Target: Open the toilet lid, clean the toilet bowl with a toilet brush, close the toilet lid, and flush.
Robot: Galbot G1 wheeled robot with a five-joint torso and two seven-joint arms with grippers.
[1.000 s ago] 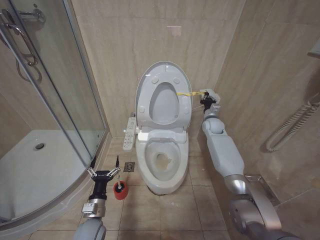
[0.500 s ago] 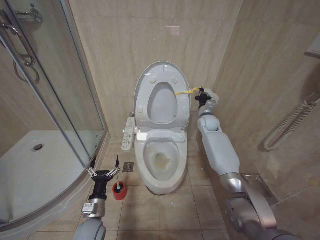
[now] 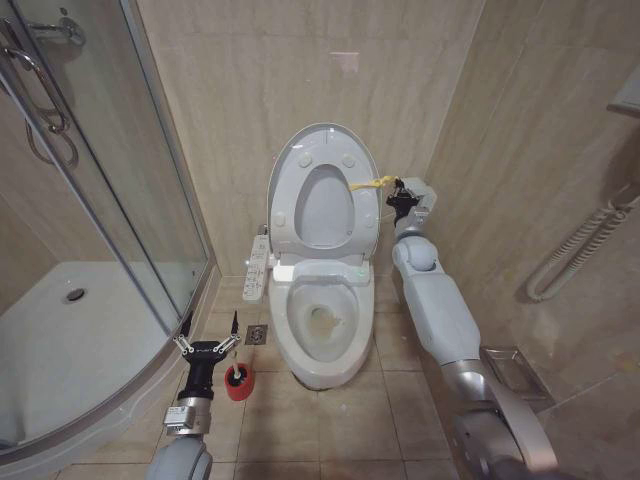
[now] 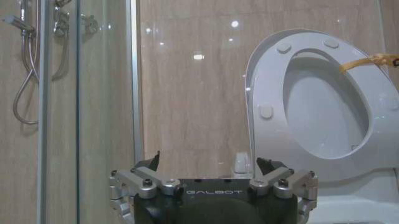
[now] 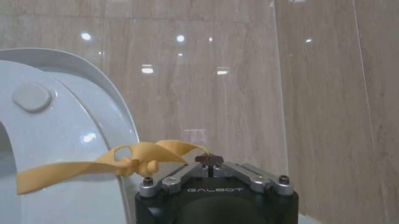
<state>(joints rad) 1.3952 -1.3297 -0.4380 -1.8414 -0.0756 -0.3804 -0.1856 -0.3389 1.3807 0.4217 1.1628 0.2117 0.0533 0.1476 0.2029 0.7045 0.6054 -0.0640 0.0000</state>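
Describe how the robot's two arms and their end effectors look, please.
Both arms have smooth silver-grey shells with rounded joints. The left end effector has a black body with silver metal finger links tipped black. The right end effector is the same, and each black body carries white "GALBOT" lettering.

Toilet lid (image 3: 322, 188) upright behind toilet bowl (image 3: 322, 325); toilet brush (image 3: 237, 368) left.

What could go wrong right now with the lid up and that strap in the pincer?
1. The right pincer is shut on the yellow strap; the glossy white plastic toilet lid stands upright, so pulling on the strap might tip it back down.
2. The open left pincer hangs beside the toilet brush in its small round red holder cup; a careless move might topple the cup.
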